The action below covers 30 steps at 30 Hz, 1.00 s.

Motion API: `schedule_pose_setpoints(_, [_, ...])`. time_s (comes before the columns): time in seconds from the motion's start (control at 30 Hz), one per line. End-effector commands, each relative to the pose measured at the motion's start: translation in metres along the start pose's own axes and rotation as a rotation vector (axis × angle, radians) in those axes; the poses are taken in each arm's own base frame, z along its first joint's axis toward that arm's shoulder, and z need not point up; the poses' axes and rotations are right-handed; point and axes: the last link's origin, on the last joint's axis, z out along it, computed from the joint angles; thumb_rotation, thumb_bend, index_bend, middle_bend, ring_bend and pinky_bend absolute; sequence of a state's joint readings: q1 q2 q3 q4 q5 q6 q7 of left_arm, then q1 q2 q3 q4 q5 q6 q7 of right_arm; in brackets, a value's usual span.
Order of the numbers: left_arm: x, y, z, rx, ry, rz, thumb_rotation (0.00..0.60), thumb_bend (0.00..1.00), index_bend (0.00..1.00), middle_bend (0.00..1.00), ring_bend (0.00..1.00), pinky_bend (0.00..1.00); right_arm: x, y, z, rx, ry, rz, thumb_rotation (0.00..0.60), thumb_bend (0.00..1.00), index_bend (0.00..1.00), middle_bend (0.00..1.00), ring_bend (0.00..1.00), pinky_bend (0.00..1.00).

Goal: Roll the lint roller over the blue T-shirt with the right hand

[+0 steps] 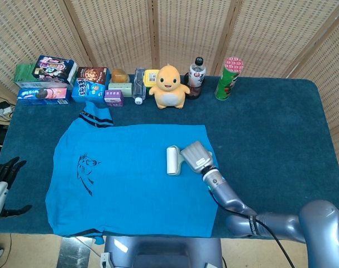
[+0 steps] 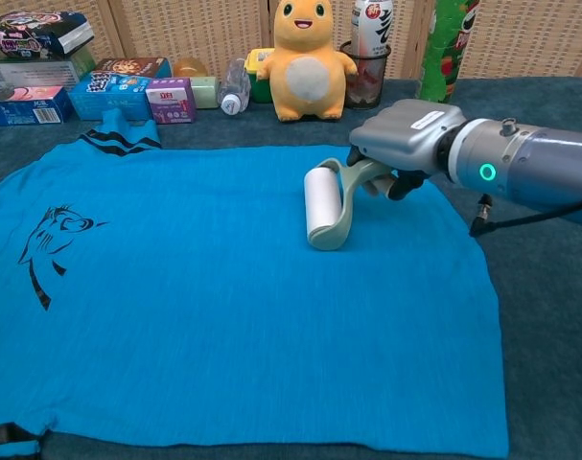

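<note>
The right hand has its fingers wrapped around the pale green handle of the lint roller, and the white roll is down on the blue T-shirt, sitting on the cloth toward its three o'clock side, close to the upper right edge. In the head view the roller lies at about nine o'clock from the right hand, the roll standing aslant to the arm. The T-shirt is spread flat on the dark blue table cover, a sleeve toward eleven o'clock, with a small black print near its nine o'clock side. Over at the far nine o'clock edge of the head view, the left hand hangs off the table, dark fingers spread apart, holding nothing. Along the twelve o'clock edge of the table there's a row of goods: snack boxes at ten o'clock, a yellow plush toy at twelve, a dark bottle just beside it and a green canister toward one o'clock, all well apart from the roller.
</note>
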<state>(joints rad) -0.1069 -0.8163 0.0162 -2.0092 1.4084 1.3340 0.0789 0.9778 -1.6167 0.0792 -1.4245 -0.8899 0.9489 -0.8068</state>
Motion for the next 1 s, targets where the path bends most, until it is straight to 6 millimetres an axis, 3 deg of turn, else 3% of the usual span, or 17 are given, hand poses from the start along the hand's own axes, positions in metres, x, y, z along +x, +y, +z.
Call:
schedule_pose_setpoints(0.03, [0.000, 0.000, 0.000, 0.000, -0.001, 0.001, 0.600, 0.11, 0.00, 0.00, 0.00, 0.01, -0.014, 0.013, -0.013, -0.012, 0.016, -0.074, 0.600, 1.00, 0.54, 0.72, 0.68, 0.96])
schedule_pose_setpoints(0.43, [-0.001, 0.002, -0.002, -0.004, -0.004, 0.004, 0.600, 0.11, 0.00, 0.00, 0.00, 0.01, -0.027, 0.060, -0.021, -0.066, -0.022, -0.137, 0.600, 1.00, 0.54, 0.72, 0.68, 0.96])
schedule_pose_setpoints(0.67, [-0.002, 0.002, -0.002, -0.004, -0.005, 0.004, 0.600, 0.11, 0.00, 0.00, 0.00, 0.01, -0.034, 0.076, -0.025, -0.082, -0.033, -0.141, 0.600, 1.00, 0.54, 0.72, 0.68, 0.96])
schedule_pose_setpoints(0.8, [-0.002, 0.003, -0.002, -0.004, -0.006, 0.005, 0.600, 0.11, 0.00, 0.00, 0.00, 0.01, -0.033, 0.076, -0.024, -0.073, -0.030, -0.130, 0.600, 1.00, 0.54, 0.72, 0.68, 0.96])
schedule_pose_setpoints(1.0, [-0.002, 0.002, -0.002, -0.005, -0.007, 0.002, 0.600, 0.11, 0.00, 0.00, 0.00, 0.01, -0.021, 0.050, -0.015, -0.036, -0.018, -0.113, 0.600, 1.00, 0.54, 0.72, 0.68, 0.96])
